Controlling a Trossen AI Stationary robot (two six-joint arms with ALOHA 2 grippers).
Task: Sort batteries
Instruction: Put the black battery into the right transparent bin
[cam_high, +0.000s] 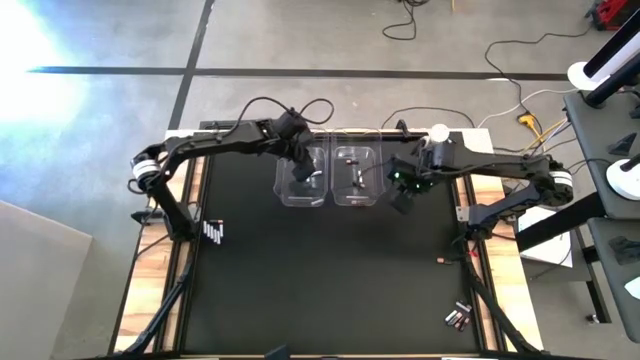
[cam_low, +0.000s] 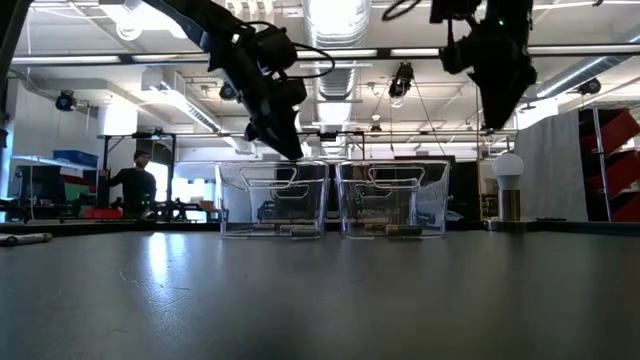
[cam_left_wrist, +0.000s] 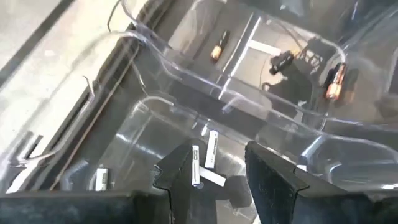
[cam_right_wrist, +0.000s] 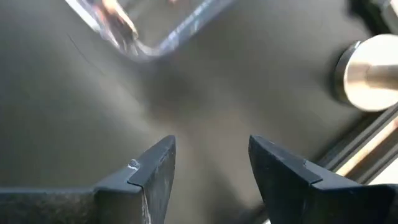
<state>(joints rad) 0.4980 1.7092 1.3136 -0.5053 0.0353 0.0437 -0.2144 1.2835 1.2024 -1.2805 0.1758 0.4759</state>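
From above I see a small cluster of batteries (cam_high: 213, 232) lying loose on the dark mat (cam_high: 320, 280) near its left edge. My left gripper (cam_high: 303, 170) hangs over the left clear bin (cam_high: 302, 178), and its wrist camera shows its fingers (cam_left_wrist: 177, 174) apart with nothing between them, poised just above the bin's inside. That same wrist view gives me what the overhead cannot: several silvery-white cells (cam_left_wrist: 211, 149) lying on the floor of the left bin, and dark cells with reddish-orange ends (cam_left_wrist: 219, 45) in the right clear bin (cam_high: 354, 177) beside it. The two bins stand side by side, touching or nearly so, toward the far edge of the mat. From table height I can make out cells lying flat along both bin floors (cam_low: 385, 230), and a person (cam_low: 136, 185) standing in the room behind. My right gripper (cam_high: 404, 196) hovers just past the right bin, clear of it; its wrist view shows the fingers (cam_right_wrist: 155, 171) spread and empty over bare mat, with a corner of the bin and the round silver-and-white knob (cam_right_wrist: 367, 73) nearby. Farther right, one lone cell (cam_high: 442, 260) lies near the mat's right edge, and another group of batteries (cam_high: 458, 317) sits at the near right corner.
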